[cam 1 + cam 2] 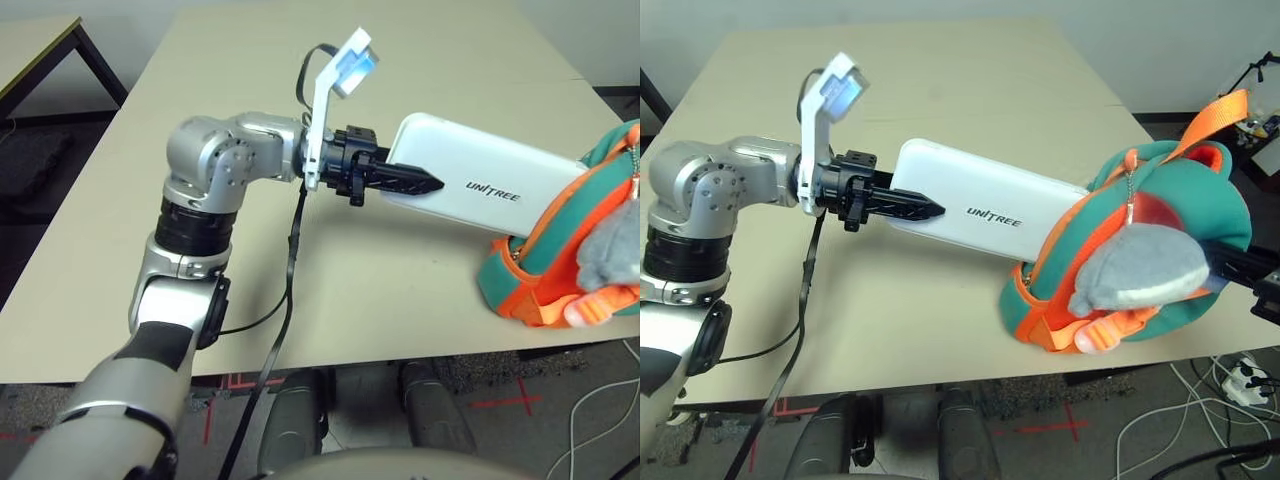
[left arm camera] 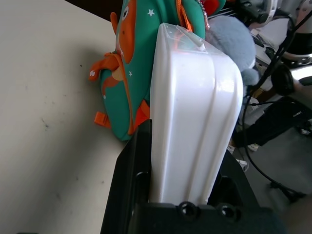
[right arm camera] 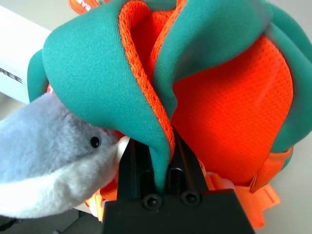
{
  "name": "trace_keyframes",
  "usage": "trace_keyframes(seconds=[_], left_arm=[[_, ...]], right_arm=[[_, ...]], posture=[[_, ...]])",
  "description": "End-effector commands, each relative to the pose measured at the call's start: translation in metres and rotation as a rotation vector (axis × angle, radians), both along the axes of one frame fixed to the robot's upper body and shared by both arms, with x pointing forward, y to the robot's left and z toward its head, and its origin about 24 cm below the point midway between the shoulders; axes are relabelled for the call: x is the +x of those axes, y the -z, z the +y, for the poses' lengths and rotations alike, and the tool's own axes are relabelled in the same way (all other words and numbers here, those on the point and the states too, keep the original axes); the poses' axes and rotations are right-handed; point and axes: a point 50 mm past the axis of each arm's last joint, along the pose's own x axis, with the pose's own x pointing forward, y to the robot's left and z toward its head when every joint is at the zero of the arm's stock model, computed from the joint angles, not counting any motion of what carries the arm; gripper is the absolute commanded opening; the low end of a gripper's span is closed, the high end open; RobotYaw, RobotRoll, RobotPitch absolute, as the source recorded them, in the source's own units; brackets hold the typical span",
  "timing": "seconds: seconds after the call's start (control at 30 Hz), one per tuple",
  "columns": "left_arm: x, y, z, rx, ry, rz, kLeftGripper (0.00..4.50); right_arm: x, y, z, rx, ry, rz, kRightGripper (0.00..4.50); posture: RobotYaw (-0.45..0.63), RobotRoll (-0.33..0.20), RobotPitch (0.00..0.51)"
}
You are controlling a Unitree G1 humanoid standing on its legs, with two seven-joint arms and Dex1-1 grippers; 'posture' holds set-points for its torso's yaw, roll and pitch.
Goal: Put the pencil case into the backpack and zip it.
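White and hard-shelled, the pencil case [image 1: 985, 208] runs across the middle of the right eye view, its dark "UNITREE" lettering facing up. Its left end is clamped between the two black fingers [image 1: 902, 207] of the left hand [image 1: 895, 207], which reaches in from the left of the frame at the end of a silver forearm. The case is held clear of the desk [image 1: 940, 90] (a shadow lies on the beige surface under it) and slopes down toward the right, where its far end meets the backpack [image 1: 1185, 215] at the orange-trimmed opening; how far it has gone inside cannot be told. In the left wrist view the same case [image 2: 195, 117] rises between the fingers, gripped across its thin sides, with the teal and orange fabric just beyond its tip.

The backpack sits at the right of the frame near the desk's front right corner, bulging, its orange strap [image 1: 1215, 115] lifted toward the upper right. A grey plush shark [image 1: 1140, 265] hangs on a small chain against its front.

In the right wrist view the right hand [image 3: 161, 168] is pinched tight on a fold of the backpack's teal edge with its orange mesh lining, the fabric [image 3: 161, 146] squeezed between the two black fingers. The shark's head [image 3: 48, 156] fills the lower left of that frame, touching the left finger.

A black cable [image 1: 790, 350] trails from the left wrist down over the desk's front edge.
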Motion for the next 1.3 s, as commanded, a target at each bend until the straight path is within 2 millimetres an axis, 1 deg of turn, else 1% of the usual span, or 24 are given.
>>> trace_keyframes(seconds=[0.03, 0.17, 0.3, 0.43, 0.63, 0.8, 0.87, 0.97, 1.1, 1.3], left_arm=[[0.002, 0.012, -0.013, 0.034, -0.002, 0.003, 1.36], [0.005, 0.011, -0.025, 0.002, -0.014, 0.013, 1.36], [0.002, 0.011, -0.037, -0.015, 0.015, 0.028, 1.36], [-0.001, 0.007, -0.042, -0.027, 0.047, 0.038, 1.36], [0.001, -0.018, -0.027, -0.089, 0.047, 0.047, 1.36], [-0.004, -0.038, -0.008, -0.121, 0.067, 0.084, 1.36], [-0.007, -0.043, -0.004, -0.121, 0.079, 0.096, 1.36], [-0.016, -0.047, -0.004, -0.113, 0.110, 0.098, 1.36], [-0.024, -0.047, -0.007, -0.105, 0.143, 0.101, 1.36], [-0.032, -0.047, -0.012, -0.118, 0.158, 0.103, 1.36]], right_arm=[[0.006, -0.007, 0.001, -0.024, -0.026, -0.015, 0.02], [0.012, -0.007, 0.002, -0.023, -0.048, -0.006, 0.02], [0.015, -0.004, 0.004, -0.013, -0.062, -0.004, 0.02], [0.016, 0.000, 0.006, 0.001, -0.070, -0.001, 0.02], [0.012, 0.008, 0.006, 0.023, -0.061, -0.004, 0.02], [0.008, 0.014, 0.008, 0.044, -0.053, -0.016, 0.02], [0.007, 0.017, 0.007, 0.051, -0.050, -0.016, 0.02], [0.004, 0.020, 0.007, 0.065, -0.048, -0.026, 0.02], [0.002, 0.021, 0.006, 0.072, -0.051, -0.042, 0.02], [-0.003, 0.018, 0.002, 0.073, -0.057, -0.057, 0.02]], posture=[[-0.10, 0.000, 0.191], [-0.09, 0.000, 0.196], [-0.09, 0.000, 0.193], [-0.09, 0.000, 0.185], [-0.10, 0.000, 0.169], [-0.11, 0.000, 0.167], [-0.11, 0.000, 0.170], [-0.12, 0.000, 0.174], [-0.12, 0.000, 0.186], [-0.12, 0.000, 0.213]])
